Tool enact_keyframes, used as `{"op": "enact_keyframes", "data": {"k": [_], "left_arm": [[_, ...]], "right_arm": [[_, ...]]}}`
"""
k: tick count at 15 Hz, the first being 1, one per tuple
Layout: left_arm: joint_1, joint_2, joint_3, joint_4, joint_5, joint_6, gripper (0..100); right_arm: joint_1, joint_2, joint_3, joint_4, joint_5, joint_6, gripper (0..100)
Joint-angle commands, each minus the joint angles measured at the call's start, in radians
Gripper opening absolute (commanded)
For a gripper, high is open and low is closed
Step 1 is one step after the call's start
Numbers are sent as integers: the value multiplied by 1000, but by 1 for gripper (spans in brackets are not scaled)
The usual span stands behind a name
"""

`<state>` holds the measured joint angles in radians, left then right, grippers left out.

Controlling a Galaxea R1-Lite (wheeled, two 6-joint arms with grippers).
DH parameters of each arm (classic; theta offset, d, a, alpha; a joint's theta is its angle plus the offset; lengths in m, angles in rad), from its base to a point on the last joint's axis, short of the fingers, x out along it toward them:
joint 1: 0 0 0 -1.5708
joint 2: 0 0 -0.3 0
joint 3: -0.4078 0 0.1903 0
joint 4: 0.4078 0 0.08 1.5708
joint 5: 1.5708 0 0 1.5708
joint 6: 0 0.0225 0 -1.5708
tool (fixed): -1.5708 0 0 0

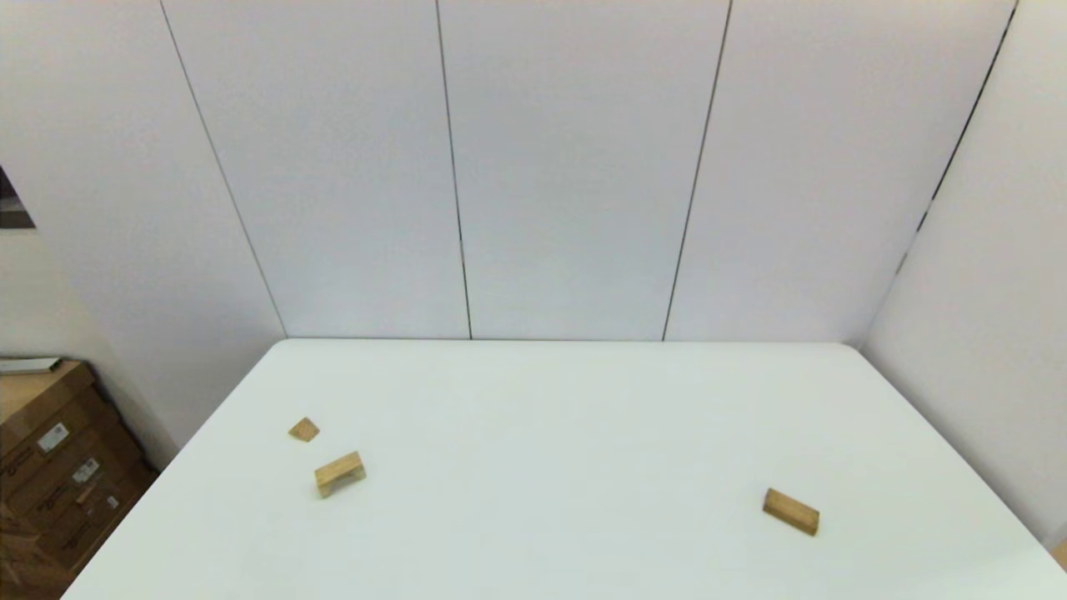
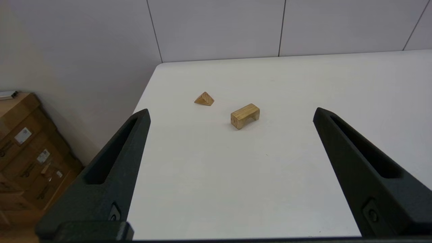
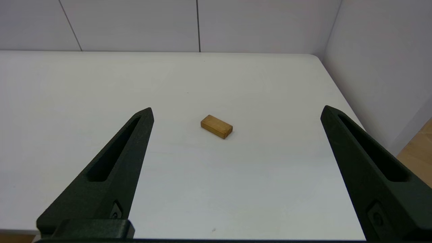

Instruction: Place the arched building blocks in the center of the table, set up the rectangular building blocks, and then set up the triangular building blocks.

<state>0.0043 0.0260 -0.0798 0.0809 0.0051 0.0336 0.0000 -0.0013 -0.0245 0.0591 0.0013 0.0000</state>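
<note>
The left gripper (image 2: 231,113), fingers spread wide and empty, faces the arched building block (image 1: 339,473) at the head view's lower left, nearer it than the equally open right gripper (image 3: 236,113).

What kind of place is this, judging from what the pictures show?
Probably a robot test room, not a home: a large plain white table enclosed by bare white wall panels, only three small wooden blocks on it, and stacked brown cardboard boxes on the floor beside it.
</note>
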Motion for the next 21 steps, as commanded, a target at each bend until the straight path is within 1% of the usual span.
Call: {"op": "enact_keyframes", "data": {"k": [1,3,4,6,7,9,10,12,15,16,17,19,21], "left_arm": [[2,394,-232,50,70,2,100],[2,675,-344,43,65,-4,100],[0,798,-380,43,46,0,100],[-1,1052,-462,43,-42,15,100],[-1,1155,-489,43,-51,54,100],[-3,1289,-511,39,-63,226,100],[-23,1353,-528,34,-73,270,100],[-41,1513,-584,27,-97,310,100],[-41,1700,-683,25,-105,354,100],[-40,1750,-710,25,-106,390,100],[-32,1801,-736,27,-108,457,100],[-27,1858,-787,30,-154,546,100],[-27,1904,-839,36,-206,578,100]], "right_arm": [[0,1,0,1,0,0,100],[0,0,0,1,0,0,100],[0,1,0,1,0,0,100],[0,1,0,2,0,0,100],[0,1,0,1,0,0,100],[0,0,0,1,0,0,100],[0,1,0,1,0,0,100],[0,1,0,2,0,0,100],[0,1,0,1,0,0,100],[0,1,0,1,0,0,100],[0,0,0,1,0,0,100],[0,1,0,1,0,0,100],[0,1,0,1,0,0,100]]}}
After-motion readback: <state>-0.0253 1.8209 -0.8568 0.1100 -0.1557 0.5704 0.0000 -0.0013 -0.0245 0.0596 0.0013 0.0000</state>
